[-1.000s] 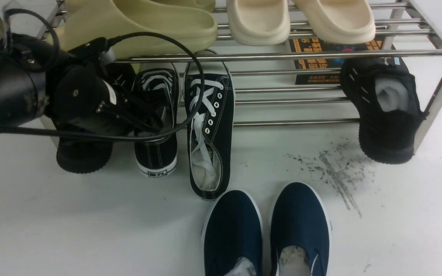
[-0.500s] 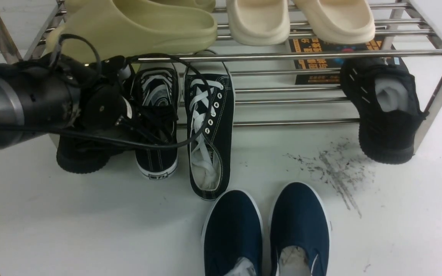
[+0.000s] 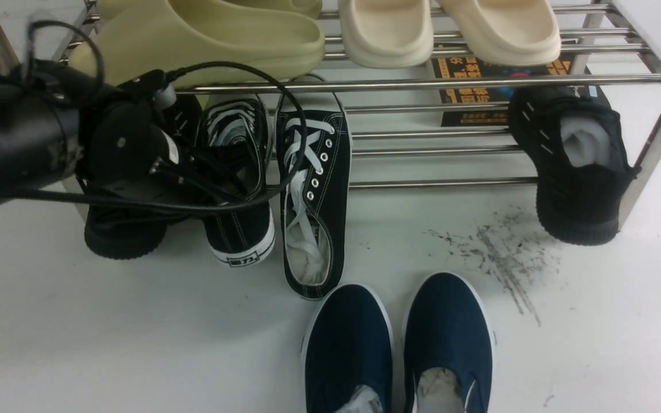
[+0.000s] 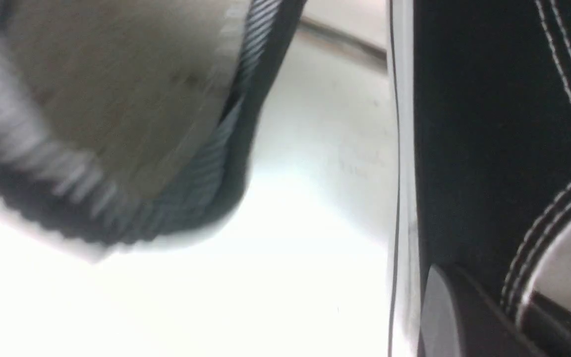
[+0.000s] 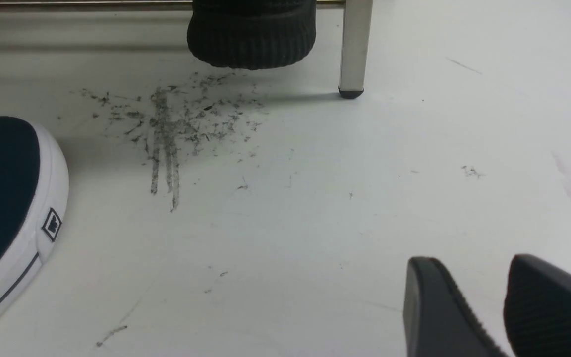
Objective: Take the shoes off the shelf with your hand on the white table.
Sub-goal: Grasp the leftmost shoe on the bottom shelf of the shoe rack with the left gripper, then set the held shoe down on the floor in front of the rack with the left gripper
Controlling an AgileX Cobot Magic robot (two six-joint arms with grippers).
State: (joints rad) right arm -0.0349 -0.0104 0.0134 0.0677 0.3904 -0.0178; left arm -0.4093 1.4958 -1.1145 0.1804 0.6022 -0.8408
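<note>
My left gripper [image 3: 224, 175] is hanging at the lower tier of the shelf [image 3: 422, 85], jaws pressing together and apparently pinching the side wall of the left shoe [image 3: 238, 229], though cables [image 3: 284, 92] are hiding the contact. Both shoes [image 3: 314, 189] are lying side by side, toes under the upper bars, heels jutting over the white surface [image 3: 135, 332]. My right gripper [image 5: 476, 263] is hovering low over that surface, fingers slightly parted

Black canvas sneakers [image 3: 314, 189], white laces: heels jutting off chrome shelf [image 3: 422, 84] over white table [image 3: 107, 332]; left gripper [image 3: 224, 175] clamps left one.
</note>
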